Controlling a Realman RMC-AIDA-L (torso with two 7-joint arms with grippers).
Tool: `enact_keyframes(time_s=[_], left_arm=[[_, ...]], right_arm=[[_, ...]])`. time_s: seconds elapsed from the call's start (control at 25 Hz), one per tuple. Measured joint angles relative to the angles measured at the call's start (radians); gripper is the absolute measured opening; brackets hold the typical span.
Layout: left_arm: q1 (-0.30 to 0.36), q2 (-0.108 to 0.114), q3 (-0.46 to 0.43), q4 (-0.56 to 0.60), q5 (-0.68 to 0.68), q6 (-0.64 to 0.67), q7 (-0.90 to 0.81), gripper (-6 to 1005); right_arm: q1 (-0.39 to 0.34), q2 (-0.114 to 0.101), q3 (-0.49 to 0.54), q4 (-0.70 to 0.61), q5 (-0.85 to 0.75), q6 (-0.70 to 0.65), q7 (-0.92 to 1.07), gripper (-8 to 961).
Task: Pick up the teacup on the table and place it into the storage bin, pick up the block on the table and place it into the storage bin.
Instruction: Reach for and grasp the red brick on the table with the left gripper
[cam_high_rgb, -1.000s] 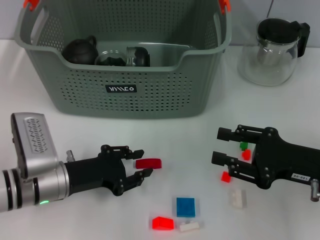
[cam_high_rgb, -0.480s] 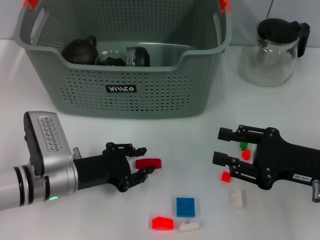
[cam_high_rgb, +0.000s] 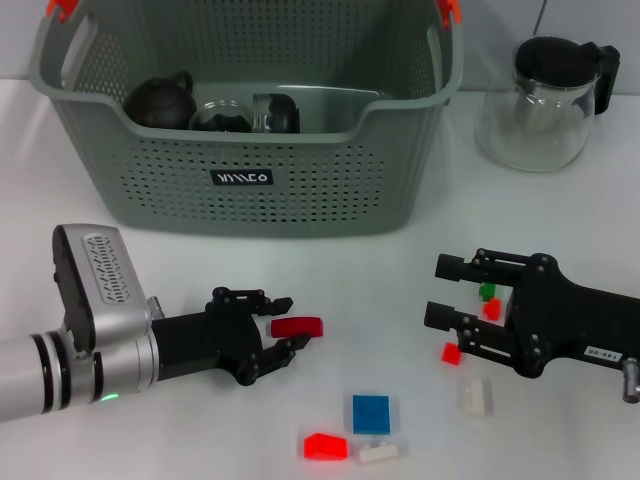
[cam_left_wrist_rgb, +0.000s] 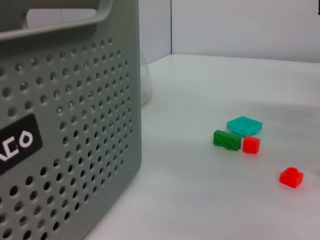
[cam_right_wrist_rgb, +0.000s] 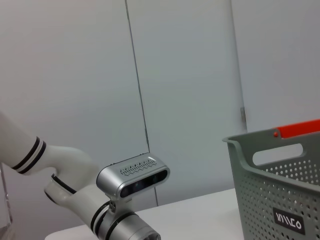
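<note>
The grey-green storage bin (cam_high_rgb: 250, 180) stands at the back, and its wall also fills the left part of the left wrist view (cam_left_wrist_rgb: 65, 125). Inside lie a black rounded vessel (cam_high_rgb: 160, 100) and two glass ones (cam_high_rgb: 245, 114); I cannot tell which is the teacup. A red block (cam_high_rgb: 297, 326) lies on the table in front of the bin. My left gripper (cam_high_rgb: 289, 325) is low on the table, open, with its fingertips on either side of this block's near end. On the right, my right gripper (cam_high_rgb: 437, 291) rests open and holds nothing.
Loose blocks lie between the grippers: red (cam_high_rgb: 325, 446), blue (cam_high_rgb: 370, 413), white (cam_high_rgb: 378, 453), white (cam_high_rgb: 476, 397), small red (cam_high_rgb: 452, 353), red (cam_high_rgb: 492, 309), green (cam_high_rgb: 487, 291). A glass teapot (cam_high_rgb: 545, 100) with a black lid stands at the back right.
My left arm has slid to the right, bringing its open fingers up around the red block. The right arm and the blocks have not moved.
</note>
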Motion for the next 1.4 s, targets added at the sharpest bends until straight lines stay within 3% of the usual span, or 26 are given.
enact_keyframes(time_s=[1.36, 1.4], left_arm=[[-0.008, 0.003, 0.021, -0.013, -0.004, -0.033, -0.035, 455], [-0.011, 0.003, 0.022, -0.013, -0.002, -0.044, -0.047, 410]], right_arm=[[-0.001, -0.002, 0.008, 0.000, -0.002, -0.003, 0.000, 564], [0.000, -0.002, 0.008, 0.000, -0.002, -0.003, 0.000, 564]])
